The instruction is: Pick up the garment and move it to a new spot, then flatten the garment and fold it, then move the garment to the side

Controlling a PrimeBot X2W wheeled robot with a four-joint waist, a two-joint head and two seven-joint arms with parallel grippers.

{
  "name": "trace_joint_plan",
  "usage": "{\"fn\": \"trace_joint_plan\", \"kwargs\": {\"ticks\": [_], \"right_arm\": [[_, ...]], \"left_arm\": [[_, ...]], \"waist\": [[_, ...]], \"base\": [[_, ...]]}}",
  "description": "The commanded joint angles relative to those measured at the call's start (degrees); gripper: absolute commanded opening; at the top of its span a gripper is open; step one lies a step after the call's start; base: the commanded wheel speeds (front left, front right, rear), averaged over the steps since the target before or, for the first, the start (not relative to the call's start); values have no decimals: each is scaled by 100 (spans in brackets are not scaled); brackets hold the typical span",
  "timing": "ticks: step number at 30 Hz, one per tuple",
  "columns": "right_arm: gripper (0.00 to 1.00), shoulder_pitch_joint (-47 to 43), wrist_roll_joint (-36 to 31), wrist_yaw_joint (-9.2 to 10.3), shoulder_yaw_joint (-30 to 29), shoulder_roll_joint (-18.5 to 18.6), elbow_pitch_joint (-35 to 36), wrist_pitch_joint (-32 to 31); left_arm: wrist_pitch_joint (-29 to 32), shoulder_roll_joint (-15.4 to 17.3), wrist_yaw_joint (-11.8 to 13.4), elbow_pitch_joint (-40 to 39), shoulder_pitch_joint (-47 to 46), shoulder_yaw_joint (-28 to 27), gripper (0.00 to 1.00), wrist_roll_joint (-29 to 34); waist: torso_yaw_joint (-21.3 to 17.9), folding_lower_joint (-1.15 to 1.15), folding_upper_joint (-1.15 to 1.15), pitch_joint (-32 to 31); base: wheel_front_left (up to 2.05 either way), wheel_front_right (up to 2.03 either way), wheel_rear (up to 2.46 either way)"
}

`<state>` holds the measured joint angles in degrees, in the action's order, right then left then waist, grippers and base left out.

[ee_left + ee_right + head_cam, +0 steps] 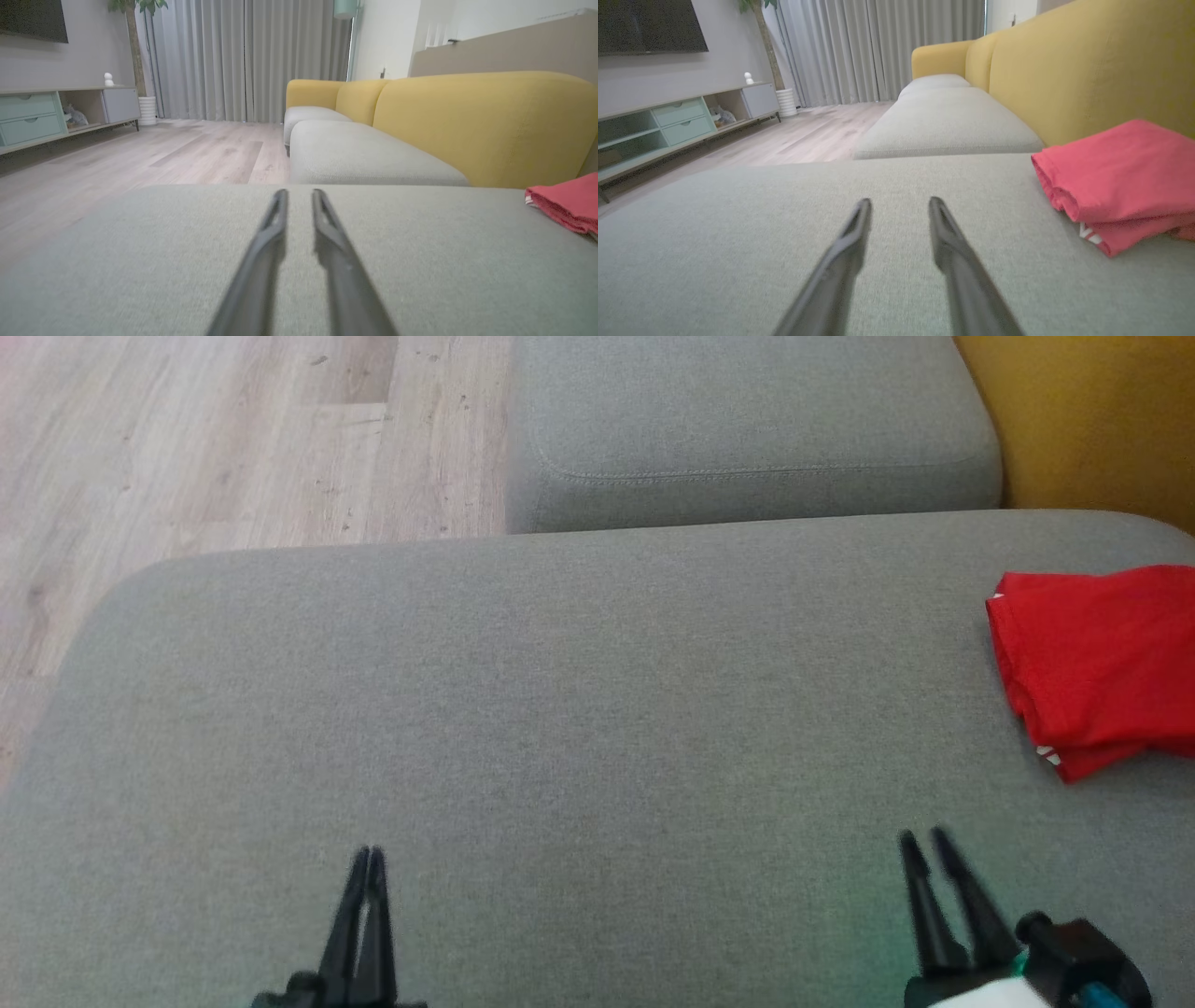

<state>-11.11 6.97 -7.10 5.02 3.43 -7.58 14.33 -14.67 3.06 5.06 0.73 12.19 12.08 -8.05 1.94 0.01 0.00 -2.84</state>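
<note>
Two dark-fingered grippers are hovering low over the near edge of a grey woven seat cushion [560, 709], both holding nothing: the left gripper [368, 851] is keeping its fingers only narrowly parted, the right gripper [922, 838] a little wider. Bare fabric is stretching ahead of and between them. The red garment [1097, 663], folded into a soft, rounded bundle with a bit of white print at its near corner, is lying at the cushion's right edge, well apart from the right gripper. Beyond, a second grey cushion [747, 420] with a stitched seam is butting against a mustard-yellow backrest [1092, 420]. Pale wood-plank flooring [233, 439] is opening to the left, running to grey pleated curtains [243, 60] and a low cabinet [46, 112].
</note>
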Motion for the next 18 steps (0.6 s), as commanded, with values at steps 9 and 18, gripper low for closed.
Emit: {"fn": "trace_joint_plan", "kwargs": {"ticks": [9,18], "right_arm": [[0,95,647,-3,-25,32,-39,-102],[0,247,1374,-6,-68,66,-105,-231]], "left_arm": [[100,39,-61,42,-86,-74,0,-642],[231,79,-180,199,-257,-167,0,-1364]], "waist": [[-14,0,0,24],[-30,0,0,47]], "base": [[0,0,0],[0,0,0]]}}
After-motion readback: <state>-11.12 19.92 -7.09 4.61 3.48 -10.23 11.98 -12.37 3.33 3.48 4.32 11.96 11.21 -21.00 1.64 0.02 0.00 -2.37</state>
